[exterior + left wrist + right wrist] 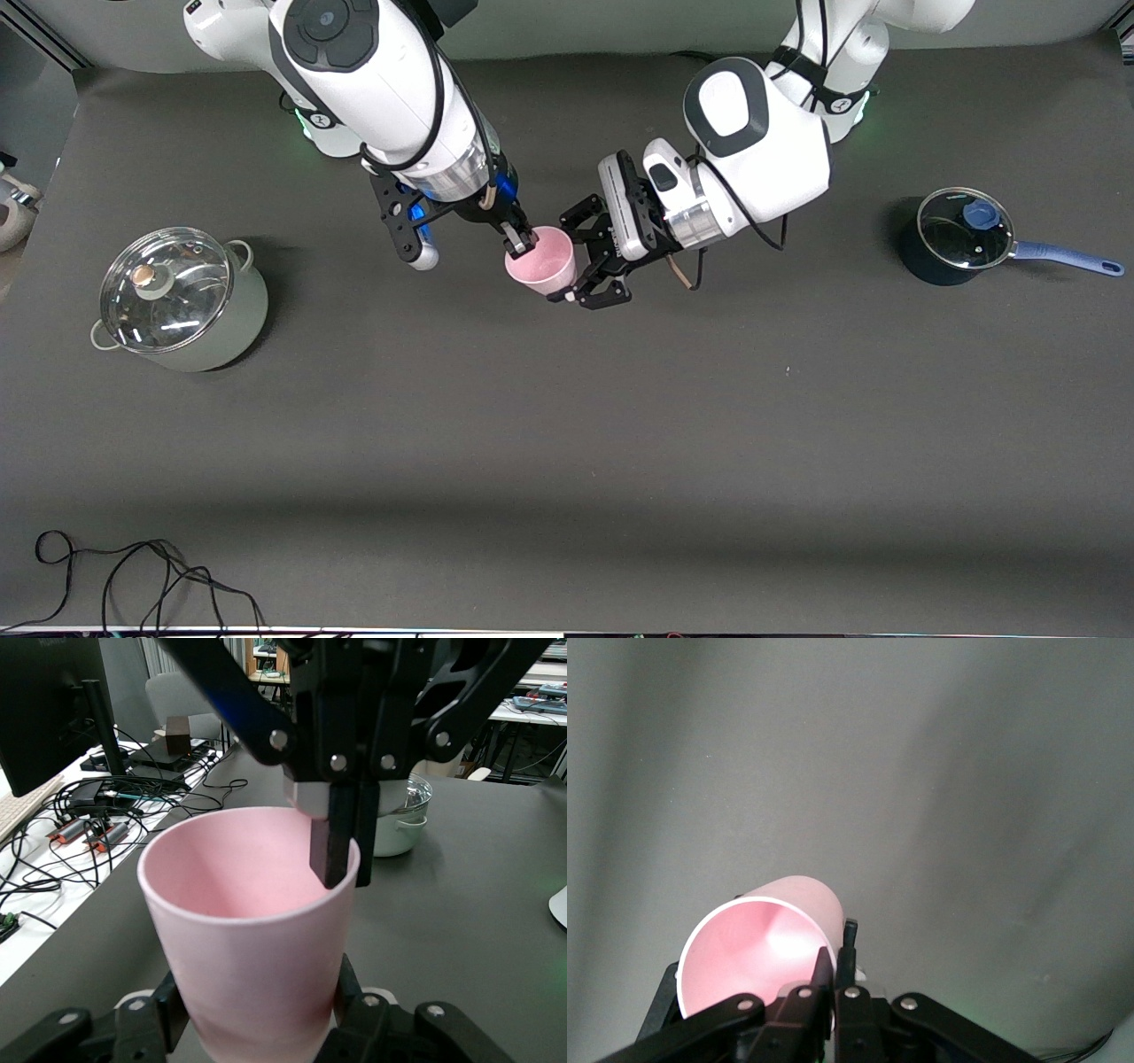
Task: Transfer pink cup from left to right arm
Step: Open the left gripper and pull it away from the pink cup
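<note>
The pink cup hangs in the air over the middle of the dark table, held by both arms. My left gripper reaches in from the left arm's end, and its open-linkage fingers press on both sides of the cup's lower body. My right gripper comes down from above and is shut on the cup's rim, one finger inside and one outside, as the left wrist view shows. In the right wrist view the right gripper pinches the rim of the cup, whose mouth faces the camera.
A grey-green pot with a glass lid stands toward the right arm's end; it also shows in the left wrist view. A dark blue saucepan with a glass lid stands toward the left arm's end. Black cables lie at the table's front edge.
</note>
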